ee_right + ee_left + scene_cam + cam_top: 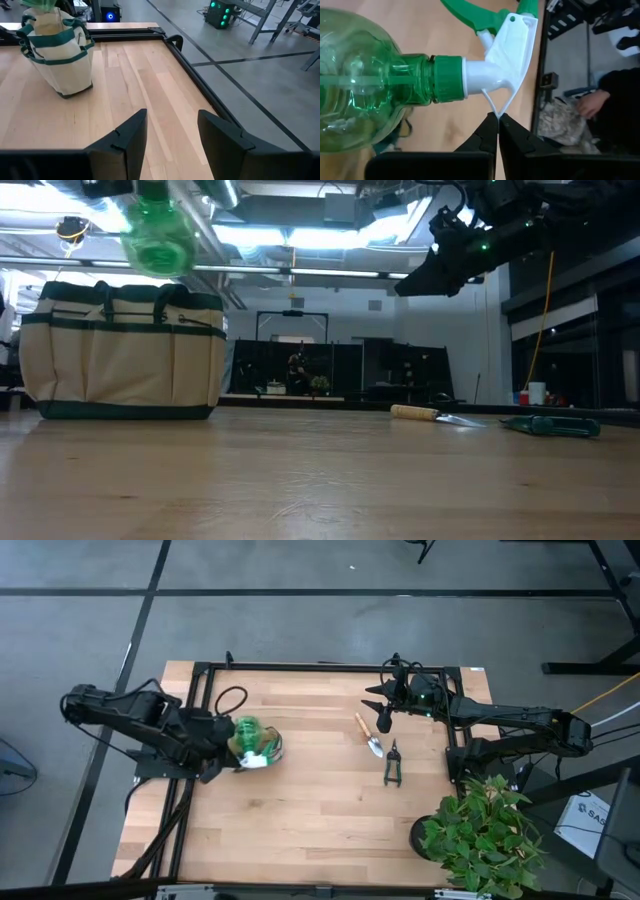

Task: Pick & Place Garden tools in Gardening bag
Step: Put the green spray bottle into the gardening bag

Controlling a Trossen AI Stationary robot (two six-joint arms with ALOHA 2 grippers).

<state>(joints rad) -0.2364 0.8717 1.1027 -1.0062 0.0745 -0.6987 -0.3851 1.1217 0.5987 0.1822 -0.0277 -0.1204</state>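
The translucent green spray bottle [365, 85] with its white spray head hangs above the cream gardening bag [125, 350], which stands on its base at the table's left. My left gripper [498, 117] is shut on the spray head. Seen from table height, the bottle [158, 235] is clear of the bag's top. The wooden-handled trowel [368, 733] and the black pruning shears [393, 762] lie flat on the table toward the right. My right gripper [170, 130] hovers open above the far right of the table, near the trowel, with nothing between its fingers. My left gripper pinches a thin white plastic loop [496, 107] under the spray head between its two fingertips, only at their free ends. The bottle is lifted clear and lies crosswise to the fingers, its green body out to one side.
A leafy potted plant [485, 835] stands at the table's near right corner. A black frame rail [200, 70] runs along the table's far edge. Bare wood lies between the bag and the tools. Beyond the table a person's hand [590, 102] shows.
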